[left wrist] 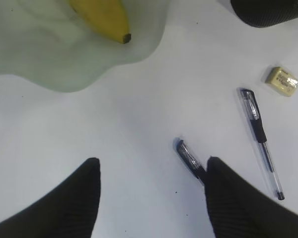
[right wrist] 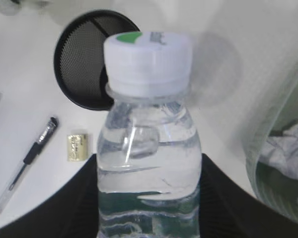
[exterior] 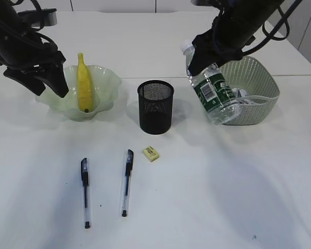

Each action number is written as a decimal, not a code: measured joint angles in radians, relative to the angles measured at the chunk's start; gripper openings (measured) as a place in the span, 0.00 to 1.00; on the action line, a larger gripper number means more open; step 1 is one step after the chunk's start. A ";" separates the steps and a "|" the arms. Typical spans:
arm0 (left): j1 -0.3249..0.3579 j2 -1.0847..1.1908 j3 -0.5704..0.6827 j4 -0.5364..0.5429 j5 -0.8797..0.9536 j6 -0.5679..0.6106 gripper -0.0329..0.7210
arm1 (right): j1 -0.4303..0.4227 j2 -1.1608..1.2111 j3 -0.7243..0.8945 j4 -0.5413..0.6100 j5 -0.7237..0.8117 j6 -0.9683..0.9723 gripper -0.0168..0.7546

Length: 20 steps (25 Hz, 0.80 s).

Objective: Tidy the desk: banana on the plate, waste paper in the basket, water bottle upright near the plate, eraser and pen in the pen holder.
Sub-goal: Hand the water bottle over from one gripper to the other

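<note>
Low in the frame lie two pens [exterior: 85, 192] [exterior: 126, 181] and a small yellow eraser [exterior: 151, 153]. Farther up – the banana [exterior: 83, 83] in the plate [exterior: 106, 78], left gripper [exterior: 49, 85] spread, empty. Upper right, the right gripper [exterior: 210, 52] clamps the tilted clear bottle [exterior: 212, 93], beside the basket [exterior: 259, 98].

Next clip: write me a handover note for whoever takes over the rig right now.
Left hand: open, empty, by the plate.
Right hand: shut on the bottle, held tilted above the desk beside the basket.
Done: banana on plate; paper in basket.
Left: stand bottle upright near plate; put eraser and two pens, all lying in front of the holder, into it.
</note>
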 joint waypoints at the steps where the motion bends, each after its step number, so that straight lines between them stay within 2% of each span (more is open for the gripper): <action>1: 0.000 0.000 0.000 0.000 0.000 0.000 0.66 | 0.000 0.000 -0.013 0.017 0.000 -0.010 0.51; 8: 0.000 0.000 0.000 0.000 -0.002 0.000 0.66 | 0.000 0.000 -0.053 0.084 0.000 -0.030 0.51; 20: 0.000 0.000 0.000 0.000 -0.017 0.000 0.66 | 0.000 0.000 -0.053 0.086 0.006 -0.032 0.51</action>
